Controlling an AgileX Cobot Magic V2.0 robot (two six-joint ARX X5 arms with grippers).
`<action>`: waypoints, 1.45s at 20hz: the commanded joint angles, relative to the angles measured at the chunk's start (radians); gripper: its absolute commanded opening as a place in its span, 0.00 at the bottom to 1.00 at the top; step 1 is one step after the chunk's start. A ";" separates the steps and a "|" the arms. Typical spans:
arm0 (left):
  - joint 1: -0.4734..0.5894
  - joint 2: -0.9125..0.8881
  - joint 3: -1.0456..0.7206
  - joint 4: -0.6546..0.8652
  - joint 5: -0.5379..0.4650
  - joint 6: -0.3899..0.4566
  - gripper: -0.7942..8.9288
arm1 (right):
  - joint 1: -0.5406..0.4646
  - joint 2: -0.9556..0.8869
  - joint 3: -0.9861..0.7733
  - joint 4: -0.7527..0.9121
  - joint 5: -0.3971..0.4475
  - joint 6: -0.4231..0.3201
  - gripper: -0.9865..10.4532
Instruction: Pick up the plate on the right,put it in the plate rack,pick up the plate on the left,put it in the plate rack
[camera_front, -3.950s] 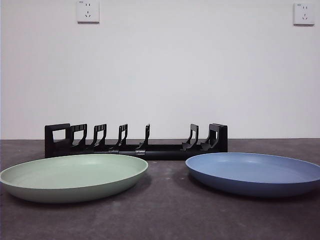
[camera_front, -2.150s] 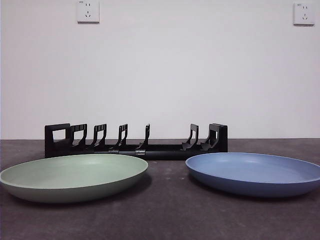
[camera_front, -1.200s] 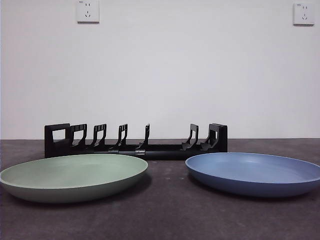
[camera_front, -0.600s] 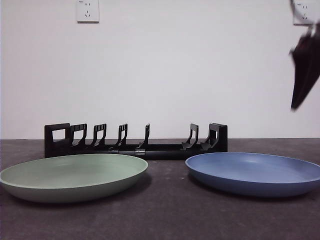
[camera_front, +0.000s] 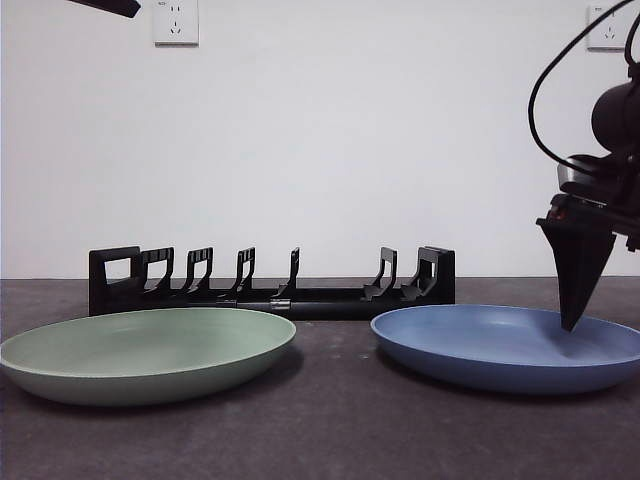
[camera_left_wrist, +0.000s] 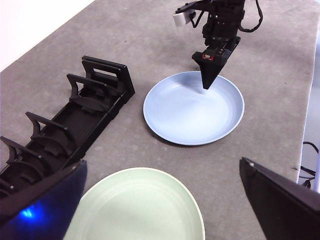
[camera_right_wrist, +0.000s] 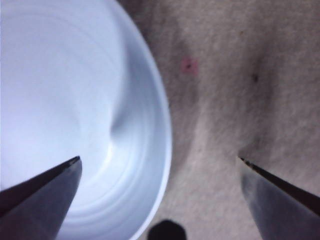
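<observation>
hung over the blue plate (camera_front: 508, 345), the right gripper (camera_right_wrist: 159, 162), jaws spread wide and straddling the plate's rim, one tip over the bowl, one over bare table (camera_right_wrist: 225, 90). lay flat, right of the green plate (camera_front: 148, 350), before the plate rack (camera_front: 272, 283). waited high and open, the left gripper (camera_left_wrist: 160, 200). seemed a single wedge from the front; showed the straddle only from the right wrist.

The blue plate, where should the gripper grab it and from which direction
Probably at the rim of the blue plate, from above. It lies flat on the table, so only its thin raised edge offers a pinch. The right gripper already hangs open there, one jaw over the bowl, one outside.
</observation>
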 joint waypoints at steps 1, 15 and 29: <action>-0.003 -0.001 0.002 0.001 -0.001 0.018 0.78 | 0.000 0.018 0.003 0.011 0.002 0.006 0.42; -0.005 0.004 0.002 0.000 -0.018 0.020 0.78 | 0.010 0.031 0.003 0.040 -0.025 0.002 0.07; -0.286 0.090 0.002 -0.005 -0.354 0.388 0.78 | 0.014 -0.141 0.306 -0.222 -0.233 -0.007 0.08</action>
